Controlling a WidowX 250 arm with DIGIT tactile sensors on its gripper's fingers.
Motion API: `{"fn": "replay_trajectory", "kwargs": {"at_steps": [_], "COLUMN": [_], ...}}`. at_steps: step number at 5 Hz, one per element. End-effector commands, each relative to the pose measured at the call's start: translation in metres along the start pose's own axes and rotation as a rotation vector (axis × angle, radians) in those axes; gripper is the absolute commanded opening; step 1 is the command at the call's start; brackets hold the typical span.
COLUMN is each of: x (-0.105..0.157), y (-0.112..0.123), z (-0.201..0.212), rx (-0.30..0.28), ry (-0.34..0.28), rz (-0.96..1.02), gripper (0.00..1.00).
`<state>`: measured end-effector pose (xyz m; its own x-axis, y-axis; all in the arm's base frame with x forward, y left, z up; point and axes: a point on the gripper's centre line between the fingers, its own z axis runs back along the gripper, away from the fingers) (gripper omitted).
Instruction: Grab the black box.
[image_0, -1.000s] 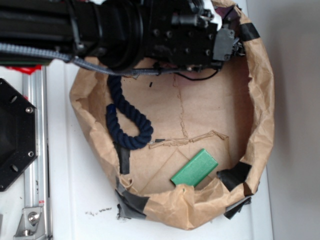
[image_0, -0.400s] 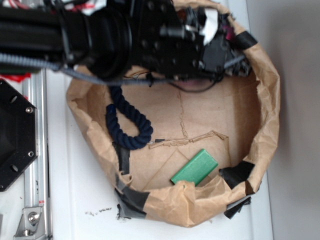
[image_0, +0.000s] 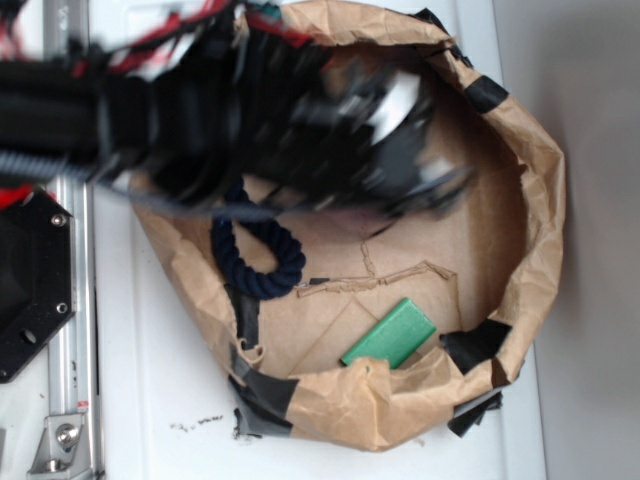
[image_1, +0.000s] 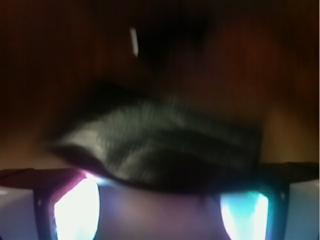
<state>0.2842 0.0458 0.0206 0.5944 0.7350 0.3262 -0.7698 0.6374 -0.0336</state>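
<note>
The exterior view shows my arm as a dark smear across the top of the brown paper bag (image_0: 545, 230), with the gripper (image_0: 425, 165) over the bag's upper right part. There the black box cannot be told apart from the blurred arm. In the wrist view a glossy black box (image_1: 160, 145) with grey reflections fills the middle of the frame. It spans the gap right at my gripper (image_1: 160, 182), beyond the two glowing fingers (image_1: 75, 210). Everything near the jaws is blurred.
A flat green block (image_0: 390, 335) lies at the bag's lower right and a dark blue rope (image_0: 250, 255) curls at its left. Black tape patches the bag's rim. Outside it, at the left, are a black octagonal plate (image_0: 30, 290) and a metal rail (image_0: 70, 400).
The arm has swung from the bag's top edge down and towards the camera, now heavily blurred. The bag's top rim has come into view. The green block and rope have stayed put.
</note>
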Motion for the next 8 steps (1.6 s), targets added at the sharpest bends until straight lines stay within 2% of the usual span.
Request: {"fn": "replay_trajectory", "kwargs": {"at_steps": [1,2,4,6,7,8], "x": [-0.002,0.0,-0.003,-0.005,-0.003,-0.001], "y": [0.019,0.019,0.021,0.029,0.034,0.029], "z": [0.021,0.024,0.037,0.069,0.073,0.076], "rx": [-0.04,-0.057,-0.08,-0.138,-0.147,-0.144], "ry": [0.034,0.028,-0.016,-0.063,-0.053,0.056], "rz": [-0.006,-0.013,-0.059,-0.121,-0.121,-0.216], "gripper": [1.0,0.0,0.0,0.0,0.0,0.0]}}
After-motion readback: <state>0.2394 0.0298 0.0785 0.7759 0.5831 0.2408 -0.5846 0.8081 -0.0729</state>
